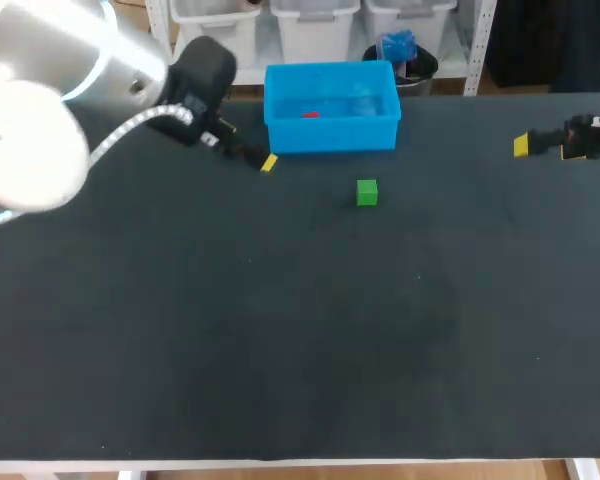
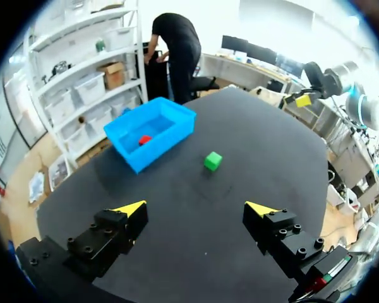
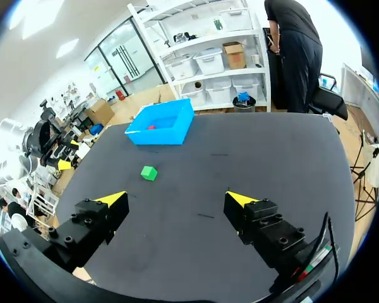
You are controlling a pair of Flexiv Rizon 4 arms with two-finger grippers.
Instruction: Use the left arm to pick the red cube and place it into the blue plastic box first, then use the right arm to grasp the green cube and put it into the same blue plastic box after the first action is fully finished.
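You get the red cube [image 2: 144, 139] best from the left wrist view: it lies on the floor of the blue plastic box [image 2: 170, 142], near the middle, clear of the walls. The head view gives only a faint red patch there, and the right wrist view only a red speck.

The box is open-topped and sits at the far edge of the bench [image 1: 280, 330]. Its long axis runs side to side along that edge in the head view.

The green cube [image 1: 367, 192] rests flat on the bench just in front of the box's right half, apart from it. Its faces are roughly square to the box, and it has no long axis.

Left gripper [image 2: 198, 208]: fingers spread wide, nothing between them. The green cube and the box are well ahead of it. The head view puts it near the box's front left corner; you can't tell from there how wide it is.

Right gripper [image 3: 175, 199]: also spread wide and holding nothing, with the green cube ahead of it toward its left finger. The head view shows it off at the bench's right edge, well apart from both cubes.
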